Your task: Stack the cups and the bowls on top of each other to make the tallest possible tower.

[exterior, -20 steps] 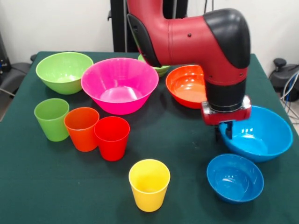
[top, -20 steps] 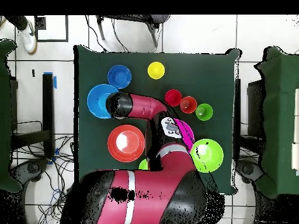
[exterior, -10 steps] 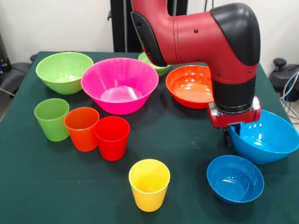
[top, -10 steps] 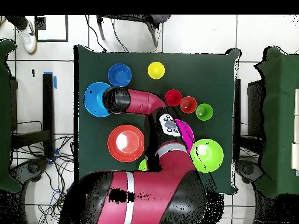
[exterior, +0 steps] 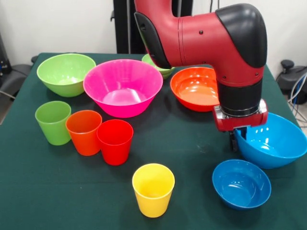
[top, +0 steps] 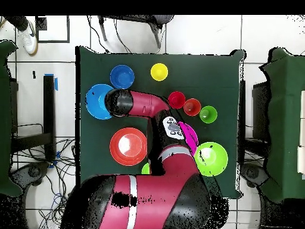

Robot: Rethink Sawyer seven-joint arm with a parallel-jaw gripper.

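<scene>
The gripper [exterior: 234, 138] grasps the rim of the big blue bowl [exterior: 274, 141] beside the small blue bowl [exterior: 241, 183] — light, stiff, glossy plastic that probably slips easily.

The arm [exterior: 201, 38] is glossy red with smooth, rounded casings. A black cap [exterior: 244, 24] covers its elbow joint, and a black cylindrical wrist section [exterior: 240, 98] sits below it. Two small dark screws dot the red shell. A red flanged collar [exterior: 240, 120] with pale fasteners rings the wrist's end. From overhead, a white-and-grey label [top: 173, 128] marks the upper link, and a pale stripe [top: 132, 203] crosses the broad red base.
</scene>
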